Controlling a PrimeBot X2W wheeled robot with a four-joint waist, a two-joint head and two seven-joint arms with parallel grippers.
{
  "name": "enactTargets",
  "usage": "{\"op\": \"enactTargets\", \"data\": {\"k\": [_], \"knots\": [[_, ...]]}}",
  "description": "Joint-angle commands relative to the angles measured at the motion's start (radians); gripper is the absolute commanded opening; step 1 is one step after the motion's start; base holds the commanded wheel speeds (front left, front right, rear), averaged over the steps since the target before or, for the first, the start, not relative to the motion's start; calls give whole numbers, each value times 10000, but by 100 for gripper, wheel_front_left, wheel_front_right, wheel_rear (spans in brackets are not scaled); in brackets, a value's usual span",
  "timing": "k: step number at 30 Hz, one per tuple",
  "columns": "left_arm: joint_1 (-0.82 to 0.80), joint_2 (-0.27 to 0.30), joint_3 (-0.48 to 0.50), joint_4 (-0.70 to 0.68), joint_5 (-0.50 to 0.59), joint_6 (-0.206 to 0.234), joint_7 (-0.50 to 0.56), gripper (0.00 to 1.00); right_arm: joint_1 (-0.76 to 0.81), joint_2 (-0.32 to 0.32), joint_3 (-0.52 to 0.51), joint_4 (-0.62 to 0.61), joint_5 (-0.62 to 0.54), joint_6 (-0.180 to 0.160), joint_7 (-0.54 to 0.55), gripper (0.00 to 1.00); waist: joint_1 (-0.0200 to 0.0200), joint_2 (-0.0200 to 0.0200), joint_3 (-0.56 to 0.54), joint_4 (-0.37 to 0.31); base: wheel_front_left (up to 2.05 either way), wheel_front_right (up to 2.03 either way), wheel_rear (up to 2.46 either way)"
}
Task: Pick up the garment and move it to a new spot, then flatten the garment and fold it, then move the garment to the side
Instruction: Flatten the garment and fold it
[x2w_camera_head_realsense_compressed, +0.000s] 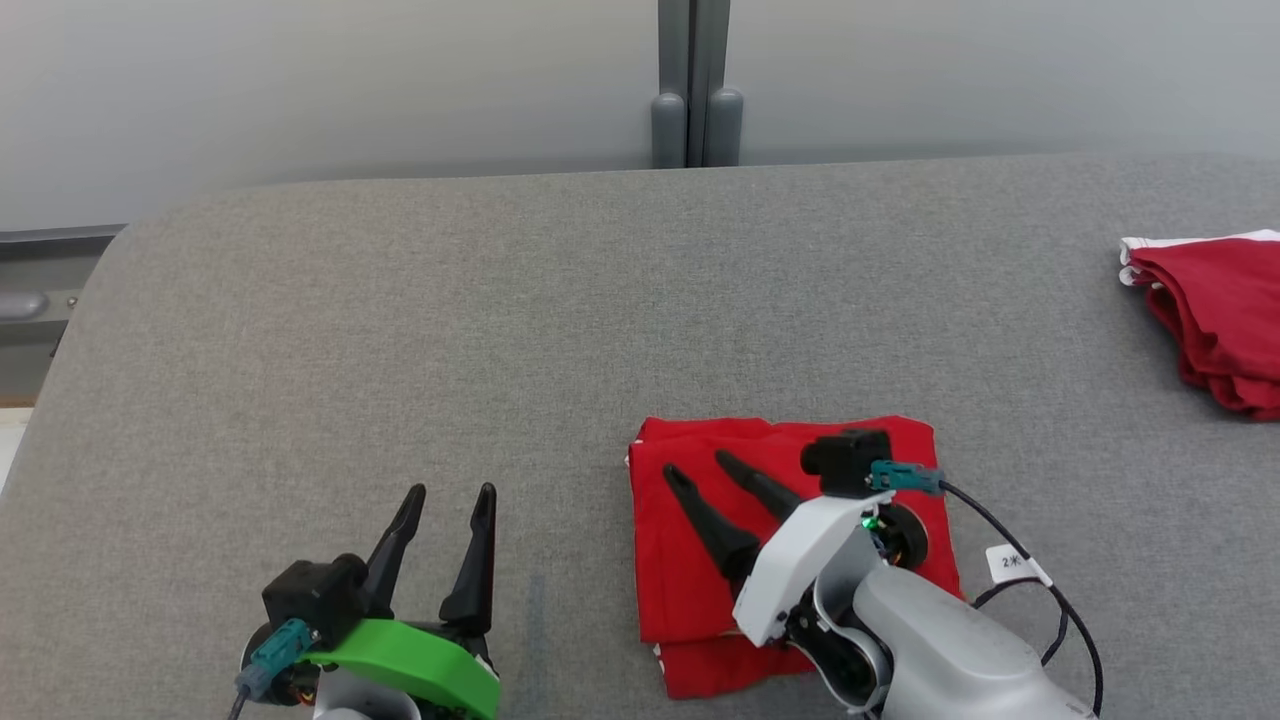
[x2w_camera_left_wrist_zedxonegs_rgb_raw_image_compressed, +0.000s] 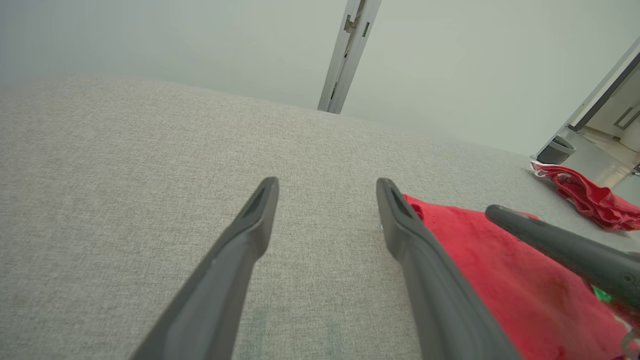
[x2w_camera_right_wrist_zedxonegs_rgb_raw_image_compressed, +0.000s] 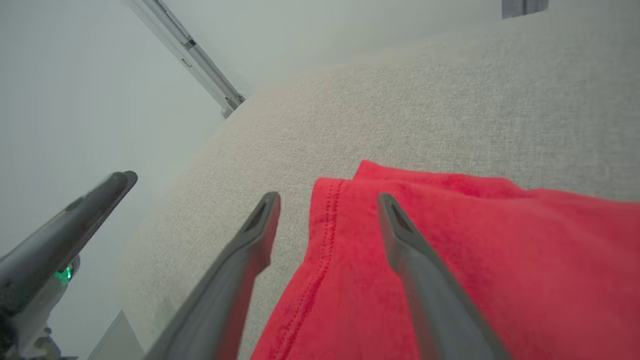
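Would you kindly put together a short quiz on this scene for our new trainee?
1. True or false: the right hand is open above the folded red garment.
2. Where does the second red garment lie? A) on the table, far to the robot's right; B) on the floor; C) on top of the folded one.
3. Fill in: the left hand is ____ and holds nothing.
Key: 1 true; 2 A; 3 open.

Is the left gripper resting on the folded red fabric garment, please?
No, the left gripper hangs over the bare grey cloth-covered table, apart from the red garment.
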Motion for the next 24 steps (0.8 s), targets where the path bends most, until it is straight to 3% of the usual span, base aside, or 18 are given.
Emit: {"op": "enactTargets", "data": {"k": [1,9,16,24], "knots": [[-4,-29,49,-20,121,-19,-26,100,-227,-43,-107,197,-326,-7,-225,100,0,0,-4,-47,0,0,0],[85,-129,192,-273,313,-39,-27,100,-636,-103,-2004,817,-2702,-7,-664,100,0,0,-61,-301,0,0,0],[297,-345,534,-524,676,-97,-25,100,735,-173,-4968,-702,-5500,-7,-670,100,0,0,-361,-550,0,0,0],[772,-615,1195,-548,1108,-185,-25,100,2585,-73,-7038,-2377,-7566,-7,-671,100,0,0,-674,-811,0,0,0]]}}
